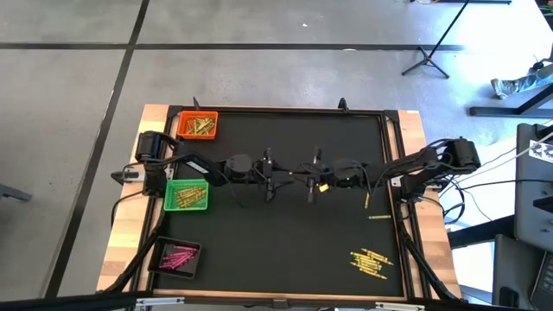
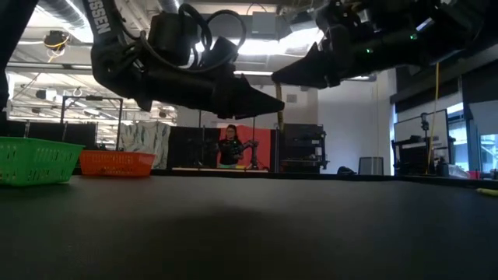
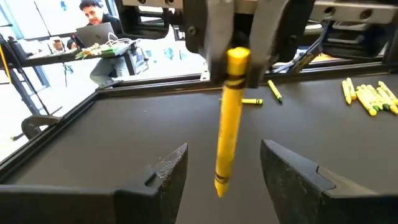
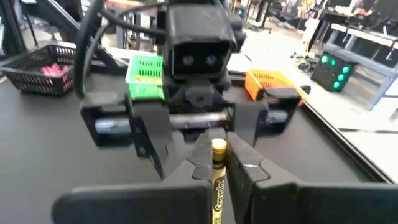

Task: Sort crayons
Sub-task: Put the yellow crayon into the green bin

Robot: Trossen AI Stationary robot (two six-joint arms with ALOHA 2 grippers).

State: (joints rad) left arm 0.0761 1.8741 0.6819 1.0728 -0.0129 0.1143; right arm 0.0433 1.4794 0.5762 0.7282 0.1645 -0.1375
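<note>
**tabletop_tim:** So both arms meet mid-table above the black mat [image 1: 285, 250]. The right gripper [image 3: 239, 59] is clamped on a yellow crayon [image 3: 229, 118], pinching one end, and the rest of the stick hangs straight down. The left gripper [image 3: 224, 171] has its fingers [image 3: 171, 171] spread wide on either side of the crayon's free end, not touching it as far as I can see.

**waxstick99:** Any writing readable? I can make out "Crayola" running down the black-and-yellow wrapper in the right wrist view [image 4: 217, 186]. On the low view there are white letters on the left arm, something ending "SSEN", the rest is cut off.

**tabletop_tim:** Yep, same. Nothing else legible to me. Where's the rest of the crayons?

**waxstick99:** A loose pile of yellow crayons [image 1: 371, 262] lies on the mat well off from the right claw, toward the table's front edge, plus two strays [image 1: 373, 209] nearer to it. Out past the left claw are three little trays: the orange tray [image 1: 198, 125] with orange-gold sticks, the green tray [image 1: 187, 195] with yellowish ones, and the black tray [image 1: 176, 257] with pink ones.

**tabletop_tim:** There's also a person at a laptop, in the room behind the table.
</note>
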